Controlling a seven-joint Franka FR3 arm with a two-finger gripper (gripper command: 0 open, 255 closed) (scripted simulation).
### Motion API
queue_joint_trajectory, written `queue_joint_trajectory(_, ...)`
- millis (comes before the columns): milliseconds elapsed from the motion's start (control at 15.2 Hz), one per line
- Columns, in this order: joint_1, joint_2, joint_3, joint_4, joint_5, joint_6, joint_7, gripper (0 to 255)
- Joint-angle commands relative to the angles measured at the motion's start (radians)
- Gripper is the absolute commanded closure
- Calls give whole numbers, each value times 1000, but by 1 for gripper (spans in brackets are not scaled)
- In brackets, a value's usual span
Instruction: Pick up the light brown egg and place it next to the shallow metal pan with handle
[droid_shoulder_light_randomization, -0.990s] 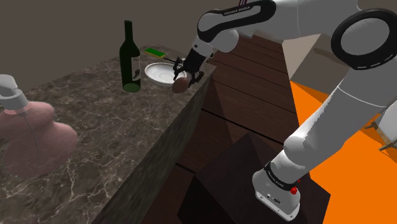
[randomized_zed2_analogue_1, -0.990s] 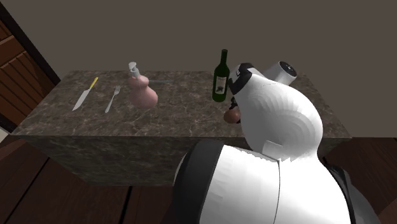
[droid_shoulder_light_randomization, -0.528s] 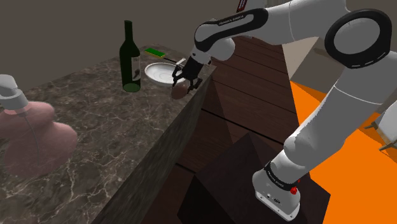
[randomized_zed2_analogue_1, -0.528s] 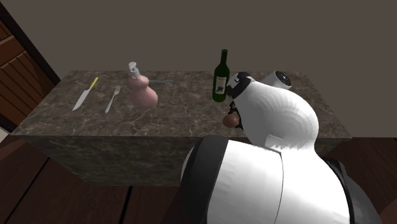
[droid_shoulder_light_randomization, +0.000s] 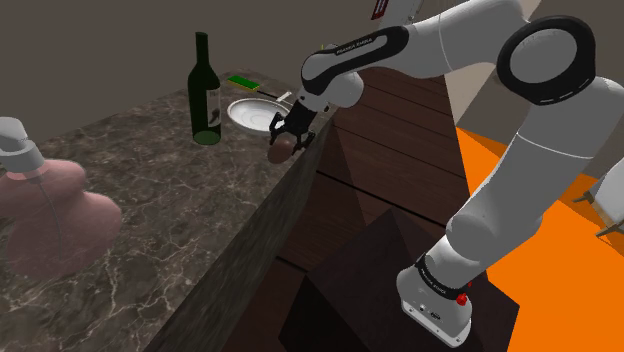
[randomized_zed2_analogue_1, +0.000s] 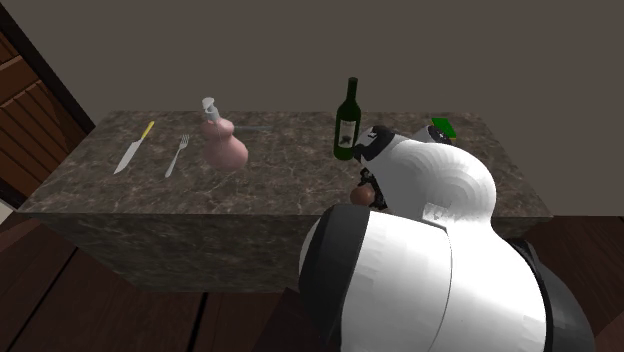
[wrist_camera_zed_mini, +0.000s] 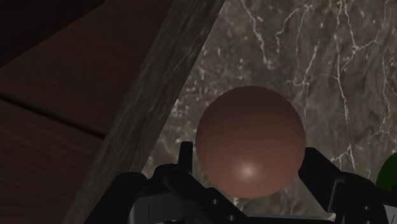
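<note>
A brown egg (wrist_camera_zed_mini: 249, 140) sits clasped between my black fingers (wrist_camera_zed_mini: 185, 163), so my gripper (wrist_camera_zed_mini: 249, 173) is shut on it. In the shoulder view the gripper (droid_shoulder_light_randomization: 289, 136) holds the egg (droid_shoulder_light_randomization: 284, 149) low over the dark marble counter (droid_shoulder_light_randomization: 170, 190), right at its near edge. The shallow pale pan (droid_shoulder_light_randomization: 250, 114) lies just beyond the egg, a little to the shoulder view's left. Whether the egg touches the counter I cannot tell. In the second exterior view the egg (randomized_zed2_analogue_1: 366, 190) peeks out beside my white arm.
A dark green wine bottle (droid_shoulder_light_randomization: 206, 90) stands left of the pan, with a green sponge (droid_shoulder_light_randomization: 243, 82) behind it. A pink dispenser bottle (randomized_zed2_analogue_1: 222, 140), a fork (randomized_zed2_analogue_1: 177, 155) and a knife (randomized_zed2_analogue_1: 133, 147) lie further along the counter. Beside the egg the counter drops to a wooden floor (droid_shoulder_light_randomization: 400, 170).
My gripper has come down with the egg toward the counter's edge beside the pan. The arm's upper links have swung over to follow.
</note>
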Motion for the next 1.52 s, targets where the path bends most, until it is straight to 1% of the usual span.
queue_joint_trajectory(0, 2, 7, 2, -6, 1, 6, -1, 255)
queue_joint_trajectory(396, 3, 7, 1, -6, 1, 6, -1, 255)
queue_joint_trajectory(462, 1, 6, 0, -5, 1, 3, -3, 0)
queue_joint_trajectory(792, 3, 7, 1, -6, 1, 6, -1, 0)
queue_joint_trajectory(1056, -27, -76, -16, 20, -4, -113, 0, 0)
queue_joint_trajectory(1452, -26, -76, -17, 20, -4, -113, 0, 0)
